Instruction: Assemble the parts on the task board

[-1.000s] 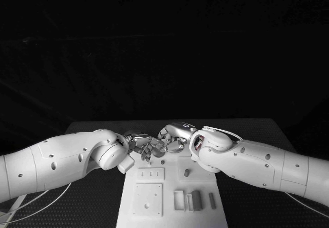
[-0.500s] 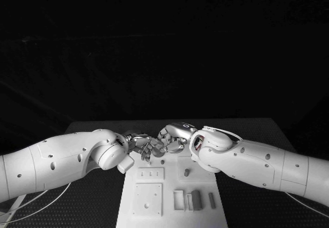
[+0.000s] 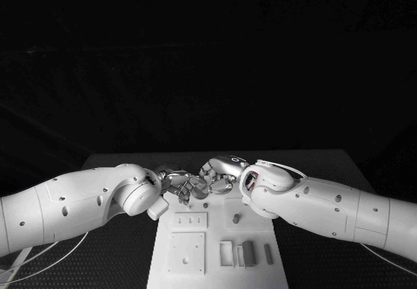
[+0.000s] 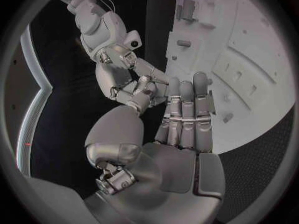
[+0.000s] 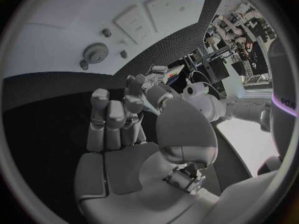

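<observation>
The left robot hand [image 4: 177, 134] has its fingers [image 4: 187, 109] held straight and close together, reaching out over the edge of the white task board [image 4: 249, 50]. The right robot hand [image 4: 127, 79] meets it fingertip to fingertip, just beside its thumb. Whether either holds a part cannot be told.

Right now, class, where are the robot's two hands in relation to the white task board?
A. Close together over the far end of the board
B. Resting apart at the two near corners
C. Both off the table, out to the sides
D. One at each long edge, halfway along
A: in the head view the left hand and right hand meet, fingers nearly touching, above the far end of the task board.
</observation>
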Available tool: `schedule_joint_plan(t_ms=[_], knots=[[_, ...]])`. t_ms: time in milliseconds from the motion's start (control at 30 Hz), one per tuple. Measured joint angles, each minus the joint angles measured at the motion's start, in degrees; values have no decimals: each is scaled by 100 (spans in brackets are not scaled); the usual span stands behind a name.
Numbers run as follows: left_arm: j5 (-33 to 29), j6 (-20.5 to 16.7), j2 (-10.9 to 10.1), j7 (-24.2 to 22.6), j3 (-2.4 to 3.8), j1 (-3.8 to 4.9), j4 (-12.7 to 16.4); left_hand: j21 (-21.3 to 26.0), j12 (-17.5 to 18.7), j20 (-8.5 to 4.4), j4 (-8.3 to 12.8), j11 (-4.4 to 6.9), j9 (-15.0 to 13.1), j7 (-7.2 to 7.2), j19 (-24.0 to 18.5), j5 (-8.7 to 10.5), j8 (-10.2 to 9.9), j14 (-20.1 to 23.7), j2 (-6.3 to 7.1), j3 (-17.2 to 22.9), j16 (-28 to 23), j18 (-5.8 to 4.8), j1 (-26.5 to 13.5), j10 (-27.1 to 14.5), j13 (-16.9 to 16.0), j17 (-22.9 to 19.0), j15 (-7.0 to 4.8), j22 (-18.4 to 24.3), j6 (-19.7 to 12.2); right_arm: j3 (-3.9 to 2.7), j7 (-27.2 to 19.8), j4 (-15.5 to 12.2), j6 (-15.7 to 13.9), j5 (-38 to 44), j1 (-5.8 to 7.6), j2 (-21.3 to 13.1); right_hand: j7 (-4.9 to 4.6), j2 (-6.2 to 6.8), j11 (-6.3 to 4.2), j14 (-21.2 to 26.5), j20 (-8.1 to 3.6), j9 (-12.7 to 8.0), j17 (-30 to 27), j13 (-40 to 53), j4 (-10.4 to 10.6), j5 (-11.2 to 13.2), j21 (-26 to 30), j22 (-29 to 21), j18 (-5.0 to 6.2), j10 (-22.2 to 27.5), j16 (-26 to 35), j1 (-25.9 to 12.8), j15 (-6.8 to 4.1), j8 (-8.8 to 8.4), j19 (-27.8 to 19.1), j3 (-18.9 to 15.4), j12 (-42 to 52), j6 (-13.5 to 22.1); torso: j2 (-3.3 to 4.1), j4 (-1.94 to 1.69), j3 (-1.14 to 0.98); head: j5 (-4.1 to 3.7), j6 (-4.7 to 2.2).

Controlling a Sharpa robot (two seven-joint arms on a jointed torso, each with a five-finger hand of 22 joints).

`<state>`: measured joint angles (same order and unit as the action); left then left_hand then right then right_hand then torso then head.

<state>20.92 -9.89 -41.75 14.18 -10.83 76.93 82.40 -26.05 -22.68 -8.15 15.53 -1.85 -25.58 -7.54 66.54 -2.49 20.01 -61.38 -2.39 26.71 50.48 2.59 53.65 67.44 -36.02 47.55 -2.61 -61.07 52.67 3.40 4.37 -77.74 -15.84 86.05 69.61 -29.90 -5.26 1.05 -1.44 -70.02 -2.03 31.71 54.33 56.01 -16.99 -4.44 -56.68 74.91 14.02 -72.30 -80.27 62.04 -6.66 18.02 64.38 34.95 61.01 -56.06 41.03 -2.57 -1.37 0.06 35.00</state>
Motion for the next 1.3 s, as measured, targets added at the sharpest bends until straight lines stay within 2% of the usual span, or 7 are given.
schedule_joint_plan(t_ms=[167, 367, 667, 800, 967, 1033, 1300], knots=[[-4, -11, -6, 34, -2, 0, 12, 21, 55, 0, -115, 20, 24, -10, 0, -35, -117, 26, 287, -175, 7, 0, -288, -20, 16, -42, -1, -12, -10, -1, 15, 22, -1, 5, 1, -8, 0, -5, 0, 0, 0, 0, 0, 0, 0, 0, 0, 0, 0, 0, 0, 7, 0, 0, 0, 0, 0, 0, 1, 1, -2, -4, -1], [3, -34, -30, 175, 0, 0, 20, 169, 118, 58, -151, -31, 83, -236, -207, -35, -277, 264, 714, -582, 33, 0, -791, -259, 28, -110, 80, -7, -278, 2, 70, 31, -11, 20, -4, -36, 0, -5, 0, 0, 1, 0, 0, -1, -1, 0, 0, 0, 0, 0, 0, 7, 1, 0, 0, -1, 0, 0, 1, 2, -4, -10, 5], [47, -55, -40, 346, 0, 0, 14, 253, 119, 117, -125, -79, 68, -250, -268, -34, -289, 376, 827, -688, 33, 0, -979, -372, 28, -162, 128, 3, -366, 3, 122, 33, -17, 40, -6, -47, 0, 1, 21, -1, -14, 0, 0, -1, -9, 1, 0, 0, 0, -20, -23, 13, 3, 0, 16, -8, 0, 0, 2, -1, -8, -13, 18], [57, -62, -43, 371, 0, 0, 19, 253, 118, 118, -114, -87, 38, -252, -268, -34, -286, 377, 801, -677, 69, -1, -998, -383, 27, -173, 127, 3, -377, 3, 173, 56, -8, 75, -6, -45, 0, 7, 20, -1, -14, 0, 0, -1, -9, 1, 0, 0, 0, -20, -26, 19, 4, 0, 17, -9, 0, 0, 1, -2, -7, -14, 20], [54, -86, -39, 349, 0, 0, 37, 249, -15, 105, 38, -85, -60, -191, -250, -34, -86, 364, 431, -595, 193, -1, -756, -384, 1, -182, 114, -50, -316, 3, 271, 68, 25, 164, -6, -12, 0, 17, 20, -8, -13, 0, 0, 3, -10, 1, 0, 0, -1, -20, -26, 28, 11, 0, 17, -10, 0, 0, -1, -1, -4, -20, 19], [32, -111, -32, 321, 0, 0, 39, 206, -54, 98, 70, -85, -86, -188, -181, -34, -41, 324, 344, -573, 234, -3, -669, -384, -4, -189, 75, -79, -313, 6, 305, 84, 45, 201, -6, 22, 0, 17, 20, -8, -12, 0, 0, 4, -10, 1, 0, 0, 0, -20, -26, 28, 11, 0, 16, -10, 0, 0, -1, -1, -4, -22, 18], [-103, -241, -17, 190, 0, 0, 27, 181, -60, 67, 57, -85, -105, -173, -128, -34, -8, 282, 277, -552, 295, -16, -602, -384, 23, -214, 35, -122, -297, 87, 399, 113, 120, 293, -43, 91, 0, 20, 20, -8, -3, 0, 0, 3, 0, 6, 0, 4, 0, -20, -26, 30, 12, 0, 24, 0, 0, 0, -1, -3, -5, -19, 21]])
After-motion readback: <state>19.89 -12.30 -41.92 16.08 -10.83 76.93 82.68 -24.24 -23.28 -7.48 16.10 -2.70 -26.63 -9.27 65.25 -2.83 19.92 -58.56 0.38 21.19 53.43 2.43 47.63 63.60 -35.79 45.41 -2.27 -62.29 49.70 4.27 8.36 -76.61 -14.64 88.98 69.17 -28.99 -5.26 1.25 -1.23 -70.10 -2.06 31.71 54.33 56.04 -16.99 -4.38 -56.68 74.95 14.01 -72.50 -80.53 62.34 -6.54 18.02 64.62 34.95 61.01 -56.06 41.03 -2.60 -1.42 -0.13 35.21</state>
